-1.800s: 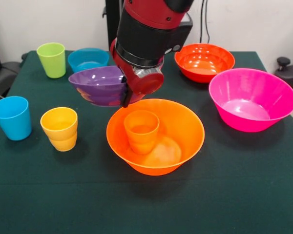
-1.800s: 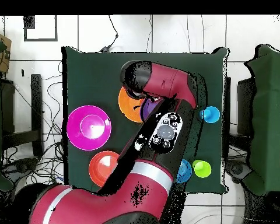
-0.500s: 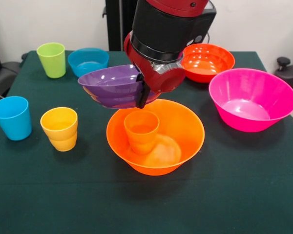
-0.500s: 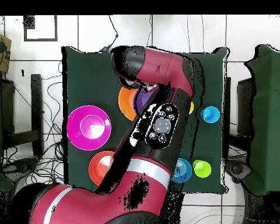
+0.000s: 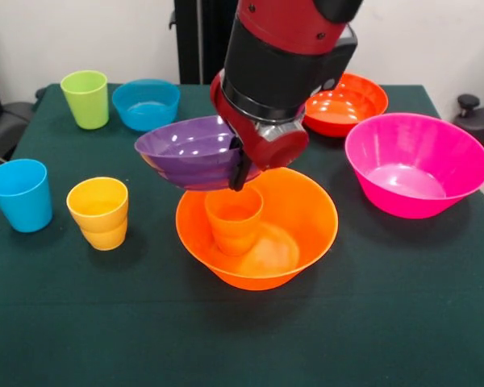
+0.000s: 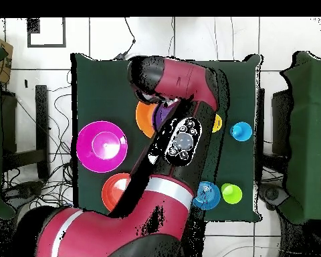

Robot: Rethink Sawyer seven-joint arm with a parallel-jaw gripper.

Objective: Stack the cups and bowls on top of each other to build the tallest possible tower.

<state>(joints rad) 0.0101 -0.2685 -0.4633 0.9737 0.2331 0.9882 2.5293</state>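
Note:
My gripper (image 5: 240, 167) is shut on the rim of a purple bowl (image 5: 189, 151). It holds the bowl tilted, just above the small orange cup (image 5: 233, 218). That cup stands upright inside the wide orange bowl (image 5: 306, 214). In the overhead view the arm hides most of this; only an edge of the orange bowl (image 6: 144, 117) and a sliver of purple (image 6: 162, 115) show. The yellow cup (image 5: 99, 212), blue cup (image 5: 20, 194) and lime green cup (image 5: 86, 98) stand at the left.
The small blue bowl (image 5: 146, 102) sits at the far left beside the green cup. The red-orange bowl (image 5: 351, 101) is behind the arm at the far right. The wide pink bowl (image 5: 415, 164) stands at the right.
My gripper has carried the purple bowl rightward in the front view and a little lower, from beside the orange bowl to right over the orange cup.

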